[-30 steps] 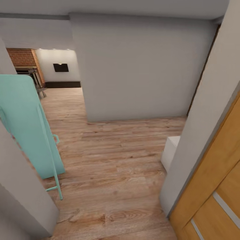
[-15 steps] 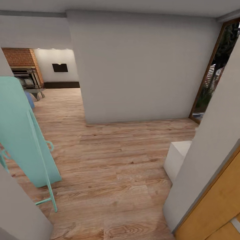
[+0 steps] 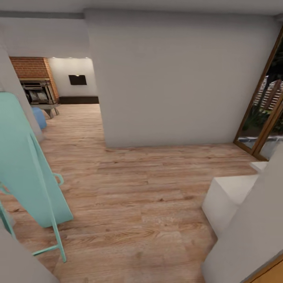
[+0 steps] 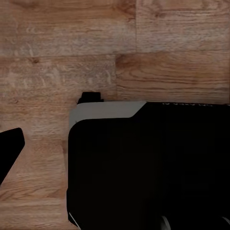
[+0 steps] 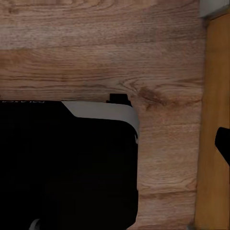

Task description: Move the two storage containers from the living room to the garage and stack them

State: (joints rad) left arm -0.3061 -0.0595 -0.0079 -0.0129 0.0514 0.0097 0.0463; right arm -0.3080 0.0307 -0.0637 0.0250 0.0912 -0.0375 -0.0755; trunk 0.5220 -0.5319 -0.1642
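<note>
judging from the task, stiff light bins would be gripped at a rim; beyond the brick fireplace point(image 3: 33, 68) none are seen, tool states untellable.

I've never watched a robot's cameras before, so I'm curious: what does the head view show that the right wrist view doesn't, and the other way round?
The head view alone takes in the hallway: a big grey wall, a turquoise folding board leaning at the left, a white block at the right, a wood-framed glass door, and far off the brick fireplace and a black TV.

The right wrist view alone looks straight down on the robot's own black body.

Both show the light wood plank floor and an orange-brown wooden panel.
</note>
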